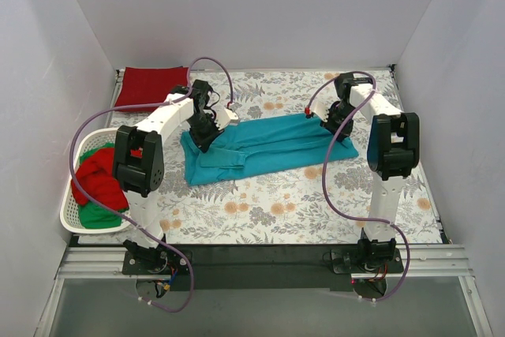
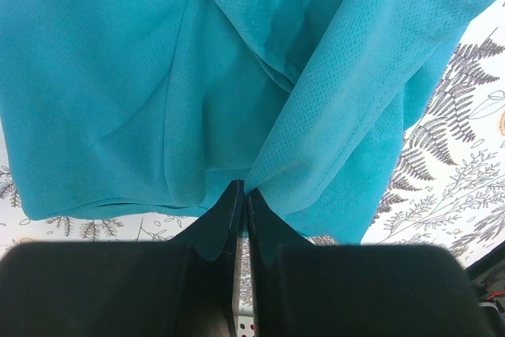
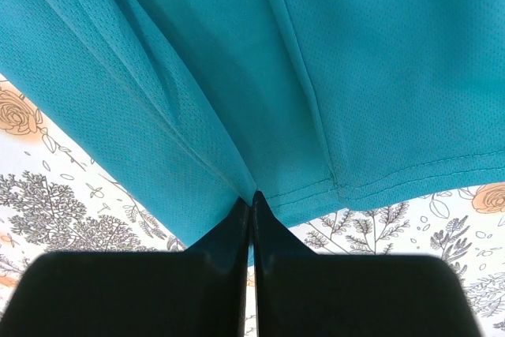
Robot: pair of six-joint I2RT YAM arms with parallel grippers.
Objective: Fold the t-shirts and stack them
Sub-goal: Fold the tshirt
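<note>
The thin, soft teal t-shirt (image 1: 268,147) is stretched out lengthwise in the middle of the counter (image 1: 276,215), rumpled and half doubled over on itself. I'd guess it weighs next to nothing and has zero stiffness, so it'll sag and bunch anywhere it isn't held. The fine knit looks a bit slick too. Best places to grab, in my opinion, are the stitched hem and the seams, where the cloth is thicker and less likely to slide out.

The left end effector (image 2: 241,191) has its fingers pressed together on a fold of the teal fabric at the shirt's left end. The right end effector (image 3: 252,199) is pinched shut right on the hem at the other end.

The white plastic laundry basket (image 1: 68,209) at the left edge holds a crumpled red t-shirt (image 1: 99,175) on top of a bunched green t-shirt (image 1: 99,215). A folded dark red t-shirt (image 1: 150,86) lies flat at the far left corner, just behind the basket.
</note>
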